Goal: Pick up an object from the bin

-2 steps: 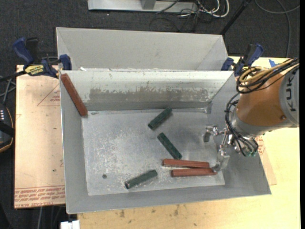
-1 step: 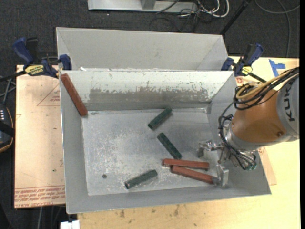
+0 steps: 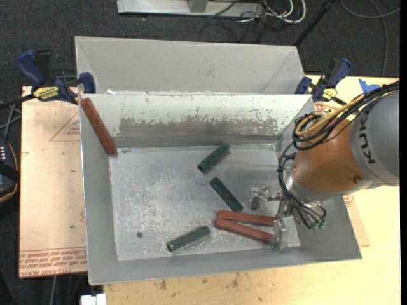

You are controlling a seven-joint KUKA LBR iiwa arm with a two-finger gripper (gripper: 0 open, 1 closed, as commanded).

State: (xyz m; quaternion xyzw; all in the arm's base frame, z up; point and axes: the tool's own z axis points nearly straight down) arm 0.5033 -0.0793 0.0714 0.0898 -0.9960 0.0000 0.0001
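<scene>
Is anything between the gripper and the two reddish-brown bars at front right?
Nothing visible. The gripper sits at the right ends of the reddish-brown bars; the nearest dark green block lies toward their left end.

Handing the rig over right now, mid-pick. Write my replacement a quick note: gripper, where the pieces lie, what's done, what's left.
The gripper sits low at the right side of the bin, at the right ends of two red-brown bars lying side by side. No hold confirmed.
Three dark green bars lie loose: back, middle, front. A third red-brown bar leans on the left wall.
Done: approach only; nothing lifted.
Left: grasp one piece, probably a red-brown bar, and lift it clear.
</scene>
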